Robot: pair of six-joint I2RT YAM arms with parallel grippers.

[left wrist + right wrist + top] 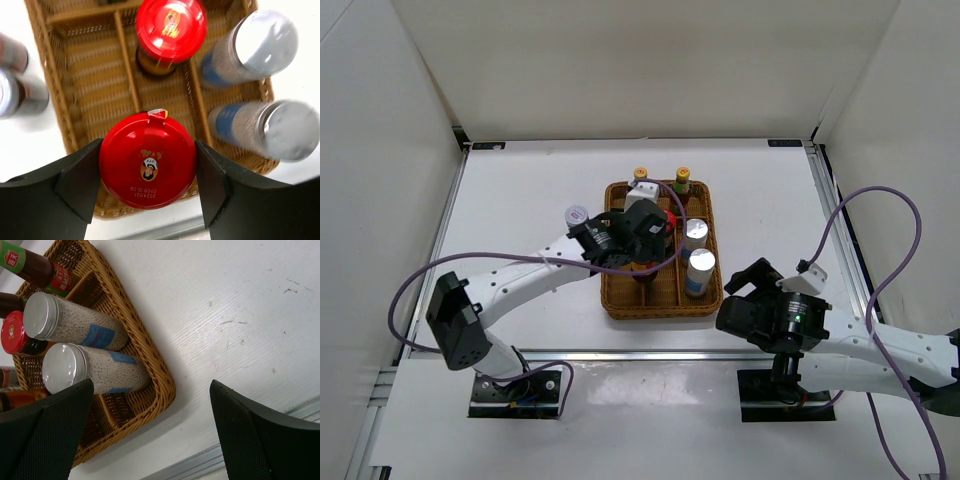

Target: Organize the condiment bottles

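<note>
Gripped by the left claw, a round red-lidded jar is held over the middle lane of the brown wicker tray. Placement is judged under way; lowering and release are called for next. Farther right, the right claw is spread wide, empty.

Both arms had white link shells and black joint housings. A purple cable looped out from the left arm, and a second purple cable rose in a wide arc over the right arm. Each arm had a black base plate. A small green light glowed on the right wrist. The jaws were matte black.
</note>
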